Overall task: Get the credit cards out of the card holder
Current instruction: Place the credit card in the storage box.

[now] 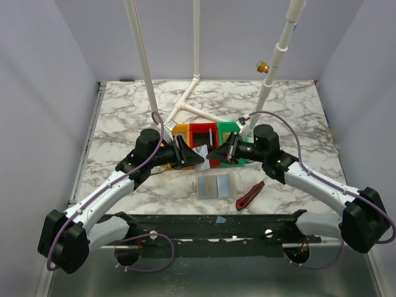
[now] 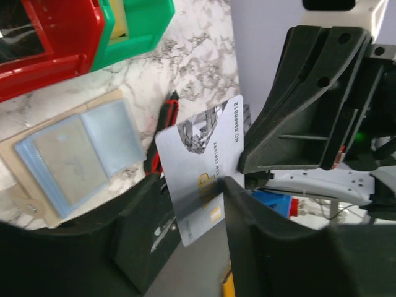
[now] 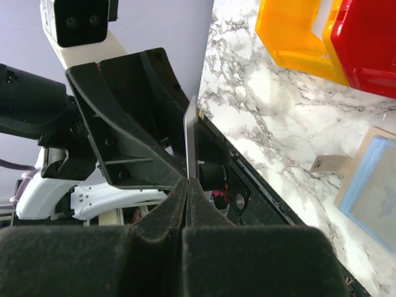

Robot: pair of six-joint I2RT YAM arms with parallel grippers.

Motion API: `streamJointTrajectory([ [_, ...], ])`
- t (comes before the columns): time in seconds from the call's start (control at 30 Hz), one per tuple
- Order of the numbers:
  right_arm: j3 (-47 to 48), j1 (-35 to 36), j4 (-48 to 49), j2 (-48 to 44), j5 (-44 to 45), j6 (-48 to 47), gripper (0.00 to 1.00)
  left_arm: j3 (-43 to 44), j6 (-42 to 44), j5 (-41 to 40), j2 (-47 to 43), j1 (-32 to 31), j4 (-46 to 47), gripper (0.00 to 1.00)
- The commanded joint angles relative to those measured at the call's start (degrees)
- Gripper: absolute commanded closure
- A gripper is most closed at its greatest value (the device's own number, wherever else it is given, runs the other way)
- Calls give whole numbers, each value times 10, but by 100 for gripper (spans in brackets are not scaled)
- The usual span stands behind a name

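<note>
A silver credit card (image 2: 201,167) hangs in the air between both grippers, above the table's middle (image 1: 201,153). My right gripper (image 3: 189,180) is shut on one end of it; the card shows edge-on there (image 3: 190,133). My left gripper (image 2: 201,210) is open, its fingers (image 2: 260,229) standing either side of the card's other end. The card holder (image 1: 216,184) lies open and flat on the marble below, blue-grey pockets up, and also shows in the left wrist view (image 2: 68,158) and the right wrist view (image 3: 371,185). A dull tan card shows through one pocket (image 2: 65,162).
Yellow (image 1: 180,133), red (image 1: 203,135) and green (image 1: 228,131) bins stand just behind the grippers. A red-and-black tool (image 1: 250,195) lies right of the holder. White pipe posts (image 1: 185,105) rise at the back. A black rail (image 1: 204,226) runs along the near edge.
</note>
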Motion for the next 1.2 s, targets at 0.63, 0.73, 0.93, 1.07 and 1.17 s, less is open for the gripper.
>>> streamJointTrajectory([
  [0.63, 47, -3, -174, -20, 133, -109, 9, 82, 93, -144, -30, 10, -211, 100],
  [0.73, 54, -3, -204, -27, 167, -128, 8, 116, 126, -233, -13, 9, -286, 100],
  [0.93, 66, -2, -231, -30, 183, -149, 8, 162, 148, -385, 52, 9, -345, 100],
  [1.07, 70, -3, -243, -27, 181, -160, 8, 195, 147, -428, 109, 9, -355, 100],
  [1.17, 73, -3, -250, -30, 180, -166, 8, 214, 150, -448, 144, 9, -352, 100],
])
